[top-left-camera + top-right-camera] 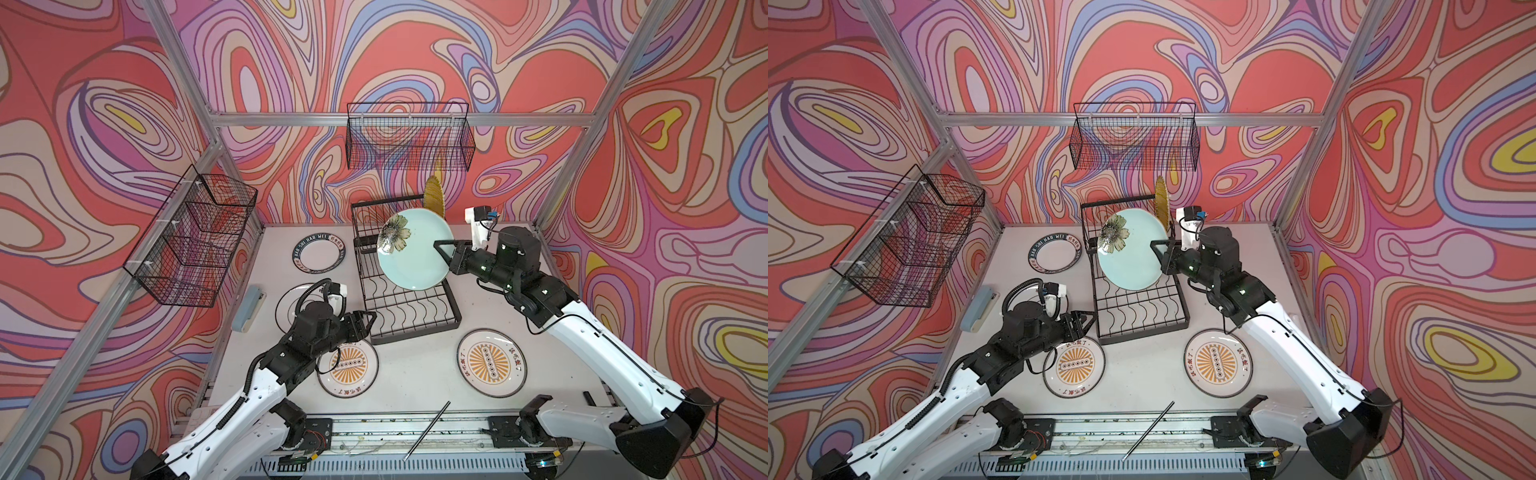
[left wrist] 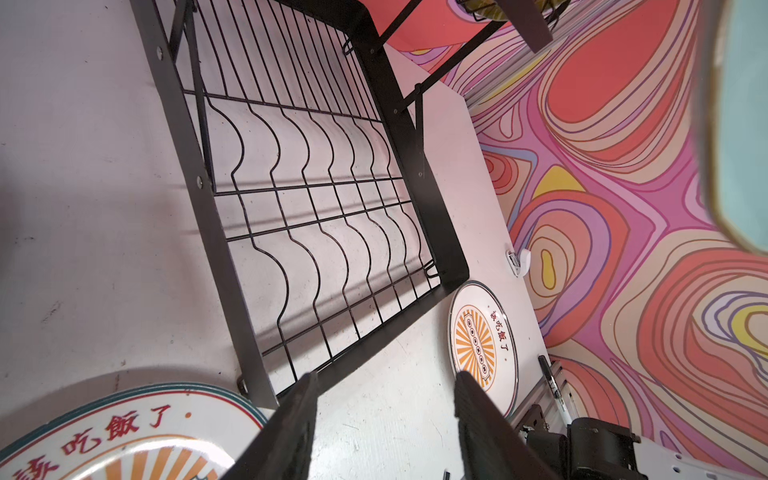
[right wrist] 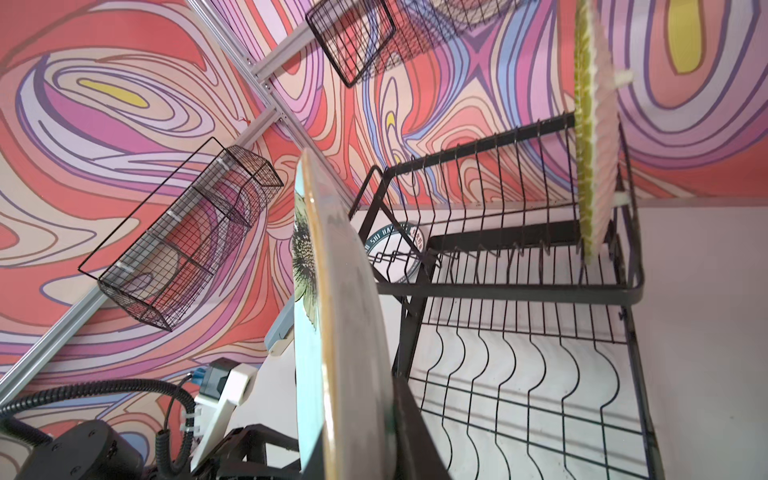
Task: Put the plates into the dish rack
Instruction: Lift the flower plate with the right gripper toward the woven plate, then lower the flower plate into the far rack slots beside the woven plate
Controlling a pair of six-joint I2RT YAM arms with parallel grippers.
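Observation:
My right gripper (image 1: pixel 440 245) (image 1: pixel 1158 245) (image 3: pixel 353 436) is shut on the rim of the pale green flowered plate (image 1: pixel 415 257) (image 1: pixel 1133 253) (image 3: pixel 332 291), held tilted above the dish rack (image 1: pixel 415 331) (image 1: pixel 1142 332) (image 3: pixel 498 286). A yellow plate (image 1: pixel 434 197) (image 3: pixel 594 145) stands on edge in the rack's upper tier. On the table lie a black lettered-rim plate (image 1: pixel 320 253), a dark-ringed white plate (image 1: pixel 291 303) partly under my left arm, and two sunburst plates (image 1: pixel 349 374) (image 1: pixel 492 363) (image 2: pixel 482 345). My left gripper (image 1: pixel 368 322) (image 1: pixel 1086 322) (image 2: pixel 384 380) hangs open and empty by the rack's front left corner.
Black mesh baskets hang on the left wall (image 1: pixel 195 237) and the back wall (image 1: pixel 409 137). A pale blue-grey case (image 1: pixel 249 309) lies at the table's left edge. A thin metal rod (image 1: pixel 428 428) rests across the front rail.

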